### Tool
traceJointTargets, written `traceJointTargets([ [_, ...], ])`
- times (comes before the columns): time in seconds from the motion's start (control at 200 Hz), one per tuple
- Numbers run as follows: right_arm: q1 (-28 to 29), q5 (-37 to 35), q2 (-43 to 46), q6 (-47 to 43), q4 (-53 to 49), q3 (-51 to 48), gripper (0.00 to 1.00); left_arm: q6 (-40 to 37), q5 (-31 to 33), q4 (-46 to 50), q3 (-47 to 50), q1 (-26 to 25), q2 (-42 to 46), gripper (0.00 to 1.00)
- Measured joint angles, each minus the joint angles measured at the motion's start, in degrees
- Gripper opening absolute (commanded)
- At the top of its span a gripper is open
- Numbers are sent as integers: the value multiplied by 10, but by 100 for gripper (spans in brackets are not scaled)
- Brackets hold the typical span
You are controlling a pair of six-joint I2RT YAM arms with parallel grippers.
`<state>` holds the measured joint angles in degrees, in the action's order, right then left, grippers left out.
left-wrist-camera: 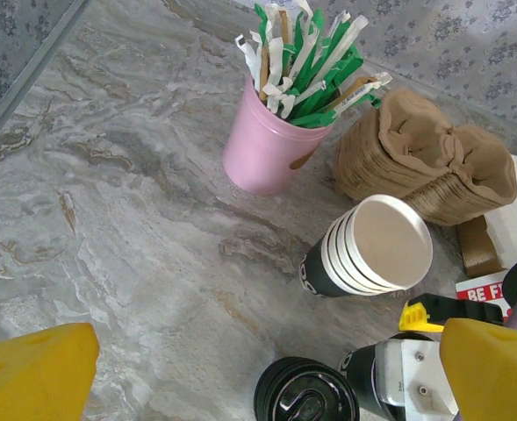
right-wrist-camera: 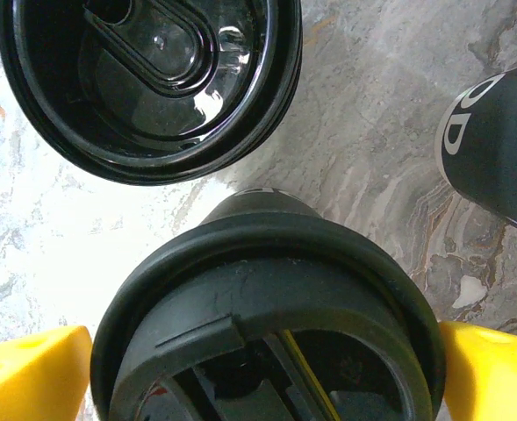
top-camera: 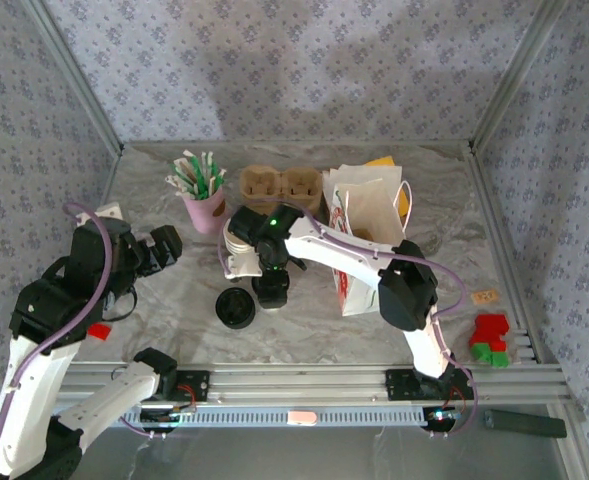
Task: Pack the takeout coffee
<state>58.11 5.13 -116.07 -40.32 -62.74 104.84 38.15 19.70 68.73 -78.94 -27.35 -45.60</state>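
Takeout coffee [top-camera: 271, 291] stands upright on the marbled table [top-camera: 174, 300], just left of the white paper bag [top-camera: 369, 235] as you look down from the top camera, with a narrow gap between them. Your right gripper [right-wrist-camera: 267, 373] is down over the cup. In its wrist view the yellow fingertips [right-wrist-camera: 30, 373] sit on either side of the round black lid, spread as wide as they go. The lid's rim nearly fills the gap, and you cannot tell whether the pads press on it.

Left of the bag again, just past the takeout coffee and nearer the arm bases, the loose black lid [top-camera: 236, 307] lies flat on the table. The stack of paper cups [left-wrist-camera: 372, 250], black-sided with white rims, is also left of the bag, toward the back wall from the coffee. Farther left and farther back stands the pink cup [left-wrist-camera: 262, 145], full of green and white wrapped straws [left-wrist-camera: 306, 53]. A stack of brown pulp cup carriers [top-camera: 279, 187] sits close to the bag's back left corner. Red and green blocks [top-camera: 491, 338] lie well to the bag's right, by the near edge.

Your left gripper [left-wrist-camera: 267, 360] hangs well left of the bag, its yellow fingers parted wide with nothing held between them.
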Motion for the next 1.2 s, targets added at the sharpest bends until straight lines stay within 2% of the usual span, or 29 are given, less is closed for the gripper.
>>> traceJointTargets([
  [1.019, 4, -24, -11, 5, 34, -42, 100, 0, -2, 0, 0, 0, -3, 100],
  [1.199, 4, -24, -11, 7, 38, -44, 97, 0, -4, 0, 0, 0, -3, 100],
])
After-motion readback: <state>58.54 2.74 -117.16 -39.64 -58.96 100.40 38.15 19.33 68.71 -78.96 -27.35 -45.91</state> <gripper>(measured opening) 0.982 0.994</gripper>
